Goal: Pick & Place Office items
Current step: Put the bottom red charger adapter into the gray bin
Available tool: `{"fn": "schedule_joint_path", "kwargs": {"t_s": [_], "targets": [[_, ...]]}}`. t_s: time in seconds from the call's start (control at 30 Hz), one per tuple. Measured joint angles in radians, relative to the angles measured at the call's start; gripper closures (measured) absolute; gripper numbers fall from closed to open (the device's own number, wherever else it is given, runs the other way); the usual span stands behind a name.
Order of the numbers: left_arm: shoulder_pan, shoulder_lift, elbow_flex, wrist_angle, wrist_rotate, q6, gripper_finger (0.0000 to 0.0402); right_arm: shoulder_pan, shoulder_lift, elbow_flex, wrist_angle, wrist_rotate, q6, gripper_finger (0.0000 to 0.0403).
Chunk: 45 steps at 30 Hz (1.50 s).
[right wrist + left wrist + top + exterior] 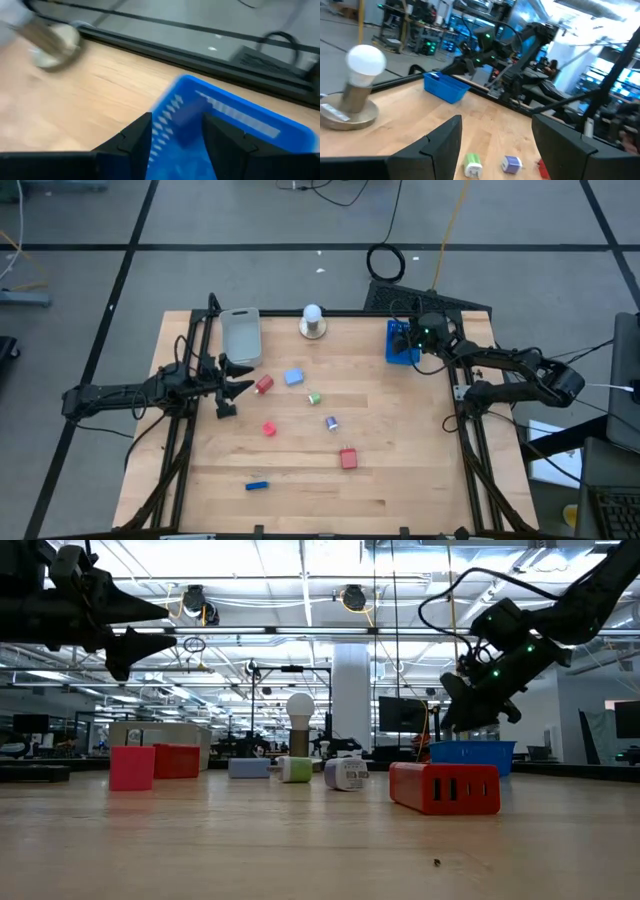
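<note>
Several small office items lie flat on the wooden table: a red block (pixel 264 384), a blue block (pixel 293 376), a green piece (pixel 314 398), a purple-white piece (pixel 331 422), a pink block (pixel 269 428), a red block (pixel 348 458) and a blue stick (pixel 257 485). My left gripper (pixel 238 386) hovers open above the table, just left of the nearest red block, touching nothing. Its wrist view shows the green piece (pixel 473 165) and the purple piece (pixel 511 163) ahead of it. My right gripper (pixel 415 335) hangs open over the blue tray (pixel 235 125); whether the blurred dark shape between its fingers is an item I cannot tell.
A grey tray (pixel 241 335) sits at the far left of the table, and the blue tray (pixel 402 345) at the far right. Between them, at the far edge, stands the white ball on its round base (pixel 313 321). The near half of the table holds only a few items.
</note>
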Motion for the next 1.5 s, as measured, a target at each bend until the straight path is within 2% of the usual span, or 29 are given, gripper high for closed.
{"fn": "schedule_joint_path", "kwargs": {"t_s": [0.13,0.33,0.67,0.83,0.97,1.13,1.5], "targets": [[0.0,0.0,0.0,0.0,0.047,0.0,0.0158,0.034,-0.001,0.0,0.063,-0.021,0.0,0.0242],[0.0,0.0,0.0,0.0,0.054,-0.003,0.0158,0.09,-0.047,0.0,0.083,-0.021,-0.006,0.0243],[0.0,0.0,0.0,0.001,0.051,-0.002,0.0158,0.211,-0.3,0.001,0.085,-0.018,-0.052,0.0243],[0.0,0.0,0.0,0.001,0.051,-0.004,0.0158,0.296,-0.378,0.001,0.088,-0.018,-0.057,0.0243],[0.0,0.0,0.0,0.001,0.051,-0.004,0.0158,0.374,-0.393,0.001,0.099,-0.025,-0.074,0.0243],[0.0,0.0,0.0,0.001,0.069,0.007,0.0158,0.454,-0.392,0.001,0.135,-0.125,-0.123,0.0243],[0.0,0.0,0.0,0.001,0.153,0.019,0.0158,0.582,-0.392,0.001,0.2,-0.119,-0.138,0.0243]]}}
